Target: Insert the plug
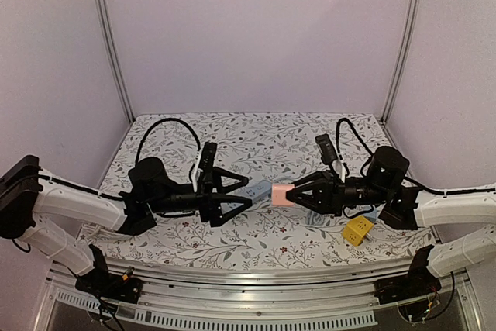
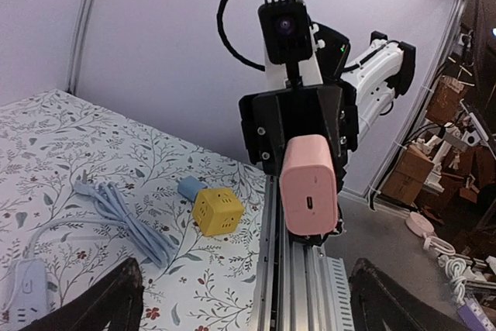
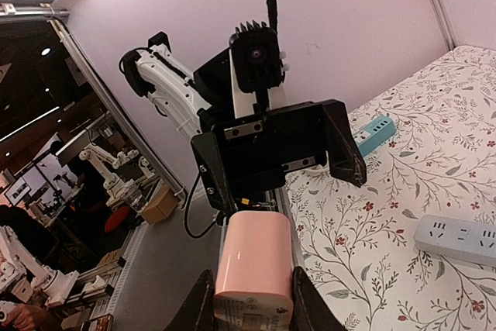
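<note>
- Flowered table (image 1: 256,133) beneath both sets of fingers, with pale lilac walls on three sides.
- Left gripper (image 1: 249,192) raised off the table, fingers spread wide and holding nothing, tips aimed across a small gap at the right gripper (image 1: 287,195).
- Right gripper likewise raised off the table, fingers clamped on two opposite flanks of the pink plug (image 1: 276,194).
- White power strip (image 3: 457,238) flat on the cloth, below the left fingers and off to one side, with a pale cable (image 2: 124,215) looped nearby.
- Teal power strip (image 3: 376,133) flat on the cloth, low beside the left arm's wrist.
- Plug itself a rounded block, jutting beyond the right fingertips toward the open left fingers, clear of them, a small slot port on the face turned to the left wrist camera.
- Yellow cube (image 1: 356,230) on the table, behind and below the right fingers, close to that arm's wrist.
- Small blue piece (image 2: 190,187) just beside the cube, too small to identify.
</note>
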### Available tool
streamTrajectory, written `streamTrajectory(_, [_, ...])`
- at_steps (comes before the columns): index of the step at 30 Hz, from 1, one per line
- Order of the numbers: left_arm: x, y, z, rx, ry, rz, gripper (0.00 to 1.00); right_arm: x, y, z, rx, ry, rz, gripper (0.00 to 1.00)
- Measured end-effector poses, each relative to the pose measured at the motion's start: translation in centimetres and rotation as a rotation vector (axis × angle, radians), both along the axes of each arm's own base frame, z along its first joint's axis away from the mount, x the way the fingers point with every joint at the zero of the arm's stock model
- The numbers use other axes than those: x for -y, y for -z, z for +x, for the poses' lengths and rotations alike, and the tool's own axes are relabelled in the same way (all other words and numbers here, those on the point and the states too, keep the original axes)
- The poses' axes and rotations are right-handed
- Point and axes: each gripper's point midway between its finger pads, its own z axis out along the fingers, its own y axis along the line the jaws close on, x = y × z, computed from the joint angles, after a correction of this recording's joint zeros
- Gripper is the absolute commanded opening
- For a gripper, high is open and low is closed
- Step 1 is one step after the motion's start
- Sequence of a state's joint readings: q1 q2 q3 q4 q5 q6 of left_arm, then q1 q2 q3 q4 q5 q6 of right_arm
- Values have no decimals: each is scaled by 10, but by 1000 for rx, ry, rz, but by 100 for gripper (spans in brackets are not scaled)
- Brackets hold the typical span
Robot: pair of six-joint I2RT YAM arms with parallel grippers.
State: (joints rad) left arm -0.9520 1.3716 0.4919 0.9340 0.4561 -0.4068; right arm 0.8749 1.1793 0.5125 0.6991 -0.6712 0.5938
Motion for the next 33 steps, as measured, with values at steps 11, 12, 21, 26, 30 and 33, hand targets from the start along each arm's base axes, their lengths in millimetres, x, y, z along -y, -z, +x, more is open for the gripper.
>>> streamTrajectory(11, [29, -15, -9, -49, 142, -66, 78, 0, -2, -4, 7, -26, 21, 0])
streamTrajectory(12, [31, -17, -10, -47, 150, -69, 76, -1, 0, -4, 3, -26, 16, 0])
streamTrajectory(21, [44, -13, -19, -45, 210, -35, 68, -4, 10, -4, -16, -41, -8, 0])
streamTrajectory(26, [49, -9, -25, -43, 229, -10, 59, -5, 12, -4, -21, -48, -14, 0])
streamTrajectory(30, [52, -8, -27, -42, 236, 7, 54, -6, 14, -3, -25, -49, -19, 0])
streamTrajectory(33, [54, -4, -28, -45, 241, 18, 54, -7, 14, -2, -22, -49, -19, 0])
